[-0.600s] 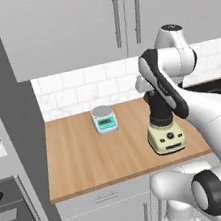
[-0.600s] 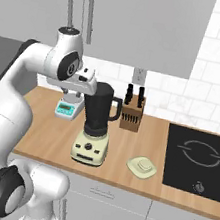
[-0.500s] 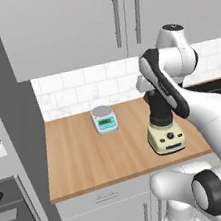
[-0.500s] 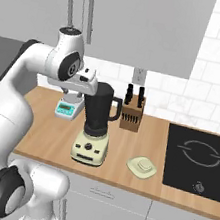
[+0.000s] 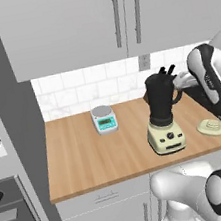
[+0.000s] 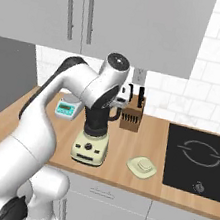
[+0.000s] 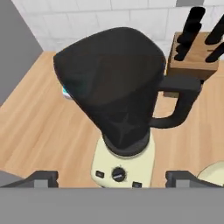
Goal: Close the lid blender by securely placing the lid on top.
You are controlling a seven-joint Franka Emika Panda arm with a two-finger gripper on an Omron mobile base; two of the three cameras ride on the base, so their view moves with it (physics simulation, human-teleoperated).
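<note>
Wood-topped counter under grey wall cupboards and white tile is where we work, our gripper [image 7: 112, 177] hanging above the blender [image 7: 124, 109] with its jaws spread wide and nothing between them.

Nearest below us stands the blender's open dark jar, blades visible at the bottom, its handle pointing toward the knife block [image 7: 192, 54]. Beneath the jar sits the squat cream base with its dark knob. Off to the handle side and lower, flat on the wood, lies the lid [image 6: 141, 166], a pale cream disc with a raised centre knob, clear of the blender. Farther back, beyond the jar, sits a small grey scale [image 5: 104, 118].

We judge the task barely begun: the lid is not yet picked up. Next we must swing across and descend over the lid, centring on its knob.
</note>
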